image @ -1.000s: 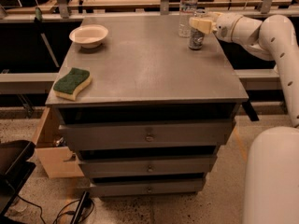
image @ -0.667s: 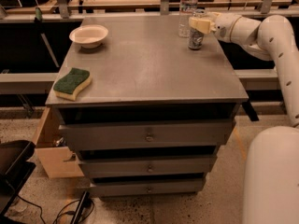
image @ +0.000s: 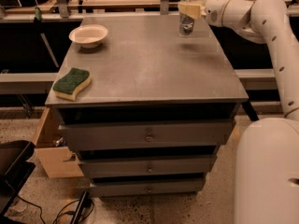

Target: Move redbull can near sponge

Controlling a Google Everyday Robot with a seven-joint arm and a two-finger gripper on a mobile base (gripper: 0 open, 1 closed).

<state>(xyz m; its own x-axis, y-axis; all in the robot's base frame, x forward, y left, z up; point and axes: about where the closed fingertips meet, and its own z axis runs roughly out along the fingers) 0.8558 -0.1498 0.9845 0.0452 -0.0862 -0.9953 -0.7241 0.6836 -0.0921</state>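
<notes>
Across the tabletop [image: 145, 64], open surface runs from the sponge [image: 71, 83] at the front-left edge to the far-right edge, where the gripper [image: 189, 9] pinches the redbull can [image: 186, 26] directly beneath it.

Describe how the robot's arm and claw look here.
The arm is glossy off-white, built from fat rounded tubular links with small dark dots along the side. The claw, at the table's far right edge by the redbull can's top, is blocky and pale cream-yellow. No loose cables show.
</notes>
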